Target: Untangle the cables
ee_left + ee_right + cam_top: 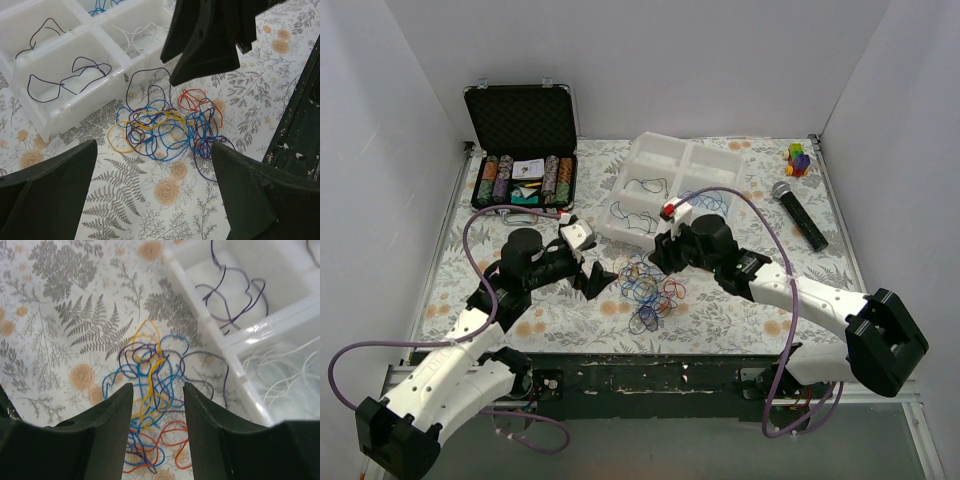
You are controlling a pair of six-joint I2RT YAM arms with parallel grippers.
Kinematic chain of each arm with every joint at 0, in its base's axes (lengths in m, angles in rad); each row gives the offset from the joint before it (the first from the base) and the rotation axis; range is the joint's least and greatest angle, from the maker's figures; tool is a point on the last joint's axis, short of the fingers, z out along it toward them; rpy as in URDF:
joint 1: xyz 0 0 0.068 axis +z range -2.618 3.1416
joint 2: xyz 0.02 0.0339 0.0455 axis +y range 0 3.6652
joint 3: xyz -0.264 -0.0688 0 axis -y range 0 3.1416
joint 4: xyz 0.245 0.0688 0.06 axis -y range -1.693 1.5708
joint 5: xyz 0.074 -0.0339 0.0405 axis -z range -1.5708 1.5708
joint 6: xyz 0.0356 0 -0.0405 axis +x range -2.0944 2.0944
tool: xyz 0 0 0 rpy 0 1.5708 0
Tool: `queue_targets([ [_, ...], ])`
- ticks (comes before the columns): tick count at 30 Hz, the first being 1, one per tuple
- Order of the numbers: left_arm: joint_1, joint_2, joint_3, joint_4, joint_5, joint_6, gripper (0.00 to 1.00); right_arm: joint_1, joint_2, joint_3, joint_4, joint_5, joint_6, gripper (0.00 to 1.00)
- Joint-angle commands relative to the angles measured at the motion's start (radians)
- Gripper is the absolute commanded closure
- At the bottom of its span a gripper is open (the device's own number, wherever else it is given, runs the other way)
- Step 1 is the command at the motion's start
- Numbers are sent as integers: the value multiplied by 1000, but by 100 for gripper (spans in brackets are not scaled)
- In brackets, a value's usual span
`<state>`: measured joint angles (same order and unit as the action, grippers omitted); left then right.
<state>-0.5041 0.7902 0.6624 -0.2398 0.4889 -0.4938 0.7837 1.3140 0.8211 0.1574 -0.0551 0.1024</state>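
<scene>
Left gripper, overhead view: black fingers spread fully apart, nothing held, standing just left of the cables. These form a loose tangle of thin blue, orange, yellow, red and dark purple wire loops. They lie on the floral-patterned worktop at mid-width, nearer its near edge. Right gripper: over the tangle's far side, beside the middle of the near edge of the white plastic compartment tray. Its opening cannot be read from this view. An open black case of poker chips sits at the far left corner. A black microphone lies toward the right edge, and a small multicoloured block toy stands at the far right corner.

Left wrist view: both fingers stand wide apart at the lower corners. The tangle lies between and beyond them, touched by neither. One dark purple loop reaches close to the tray's wall. Tray compartments hold dark purple wires and white wires.

Right wrist view: fingers partly parted with a clear gap and no wire clamped. Yellow and blue strands show through the gap, lying on the worktop below. The tray sits at upper right.
</scene>
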Motion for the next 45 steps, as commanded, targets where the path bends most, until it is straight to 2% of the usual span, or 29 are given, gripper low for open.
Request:
queue_targets([
  [1, -2, -32, -15, -7, -18, 15, 2, 20, -71, -109, 71, -14, 75, 48],
  [5, -2, -46, -17, -29, -23, 17, 2, 40, -41, -143, 120, -31, 79, 48],
  [17, -2, -89, -6, -85, -33, 29, 2, 46, 223, -10, 168, -65, 42, 51],
  [21, -2, -86, -4, -90, -35, 38, 2, 46, 271, 19, 172, -69, 37, 57],
  [28, -2, -78, 8, -84, -33, 38, 2, 48, 307, 36, 157, -65, 29, 74],
  [30, -2, -77, 11, -81, -35, 40, 2, 46, 315, 39, 146, -63, 23, 76],
  [33, -2, -77, 14, -81, -35, 38, 2, 46, 321, 39, 143, -63, 23, 84],
  [36, -2, -77, 17, -85, -35, 40, 2, 49, 312, 41, 140, -60, 22, 99],
  [45, -1, -74, -1, -70, -35, 47, 2, 69, 32, 141, 74, -23, -29, 99],
])
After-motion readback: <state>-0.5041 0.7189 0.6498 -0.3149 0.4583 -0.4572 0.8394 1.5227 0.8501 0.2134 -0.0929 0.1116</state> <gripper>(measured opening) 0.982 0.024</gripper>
